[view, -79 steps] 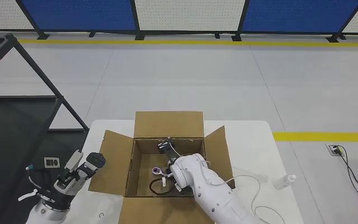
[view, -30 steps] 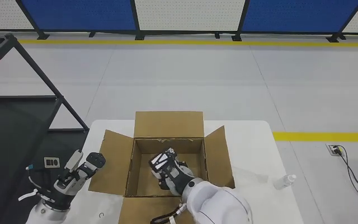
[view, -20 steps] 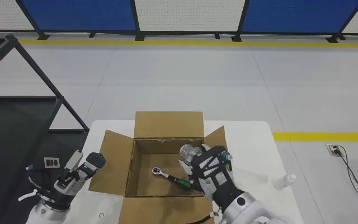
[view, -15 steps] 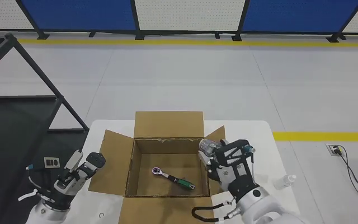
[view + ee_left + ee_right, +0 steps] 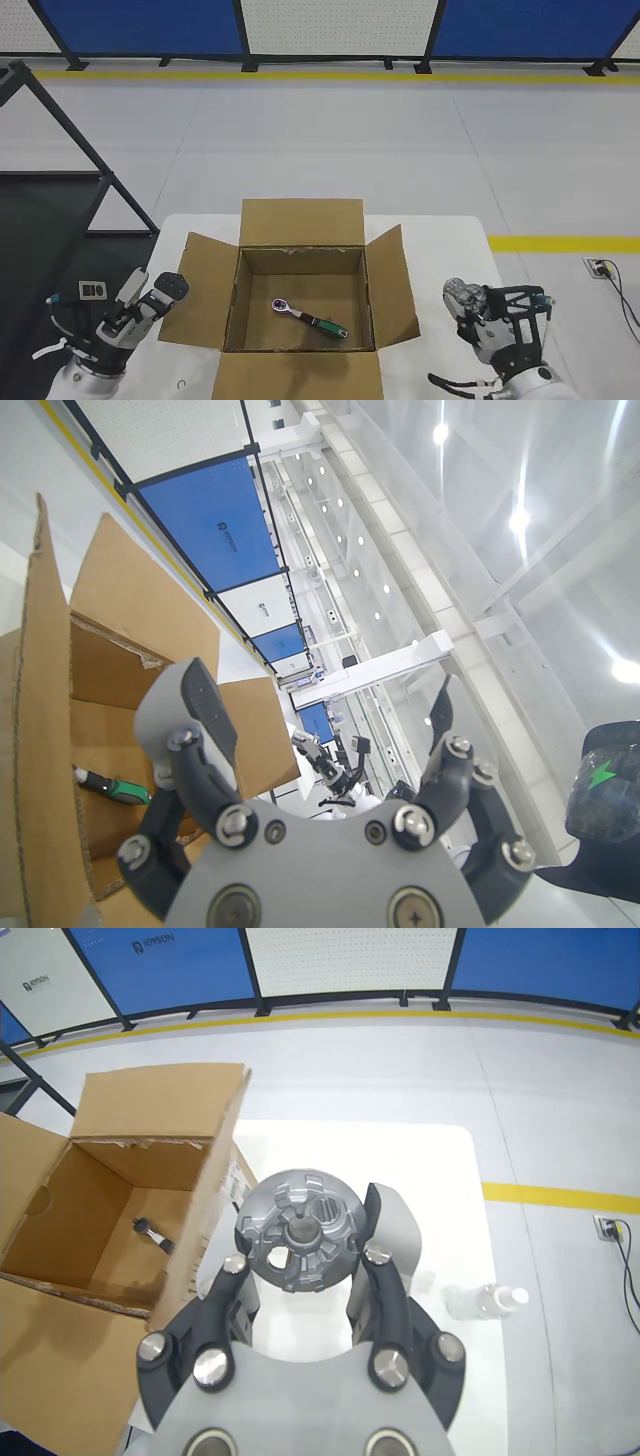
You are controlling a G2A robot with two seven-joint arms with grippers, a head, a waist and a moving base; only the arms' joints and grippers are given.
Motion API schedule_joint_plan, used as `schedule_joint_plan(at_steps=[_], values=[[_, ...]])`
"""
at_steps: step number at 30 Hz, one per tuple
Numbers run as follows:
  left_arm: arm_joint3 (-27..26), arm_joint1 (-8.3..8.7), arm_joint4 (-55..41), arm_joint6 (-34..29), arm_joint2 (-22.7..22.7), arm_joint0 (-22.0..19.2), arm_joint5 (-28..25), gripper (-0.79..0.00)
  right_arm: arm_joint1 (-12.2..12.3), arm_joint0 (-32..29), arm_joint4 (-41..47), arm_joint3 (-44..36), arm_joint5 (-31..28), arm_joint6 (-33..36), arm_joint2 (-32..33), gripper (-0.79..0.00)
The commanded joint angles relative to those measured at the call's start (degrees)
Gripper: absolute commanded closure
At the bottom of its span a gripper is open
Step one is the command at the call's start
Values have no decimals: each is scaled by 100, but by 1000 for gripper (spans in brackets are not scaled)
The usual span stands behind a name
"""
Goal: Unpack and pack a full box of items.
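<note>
My left gripper [image 5: 320, 695] hangs released, fingers spread wide, just beside the outer left flap of the cardboard box [image 5: 300, 220]. Inside the box, to that gripper's right, a green-handled wrench [image 5: 307, 317] lies flat on the bottom. My right gripper [image 5: 306, 1234] is past the box's right flap, above the white table [image 5: 440, 240], clenched on a round metal part [image 5: 280, 1213]. A clear bottle [image 5: 484, 1304] lies on the table to its right.

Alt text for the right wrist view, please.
The right gripper is shut on a round, gear-like metal part above the white table. Beside it stands an open cardboard box with a ratchet wrench inside; a clear bottle lies on the table.
</note>
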Motion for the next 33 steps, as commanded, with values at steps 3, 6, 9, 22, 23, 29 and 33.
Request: schedule_joint_plan(at_steps=[3, 6, 9, 22, 23, 29, 33], values=[[0, 0, 0, 0, 0, 0, 0, -785, 42, -393, 126, 0, -142, 327, 266, 0], [0, 0, 0, 0, 0, 0, 0, -785, 67, -568, 213, 0, -137, 611, 306, 0], [0, 0, 0, 0, 0, 0, 0, -785, 92, -648, 110, 0, -68, 993, 235, 0], [0, 0, 0, 0, 0, 0, 0, -785, 157, -626, -96, 76, 495, 1940, -244, 0], [0, 0, 0, 0, 0, 0, 0, -785, 163, -582, -111, 157, 498, 1947, -285, 0], [0, 0, 0, 0, 0, 0, 0, -785, 196, -226, -778, 659, 762, 2029, -559, 0], [0, 0, 0, 0, 0, 0, 0, -785, 195, 61, -923, 946, 923, 2031, -830, 0]])
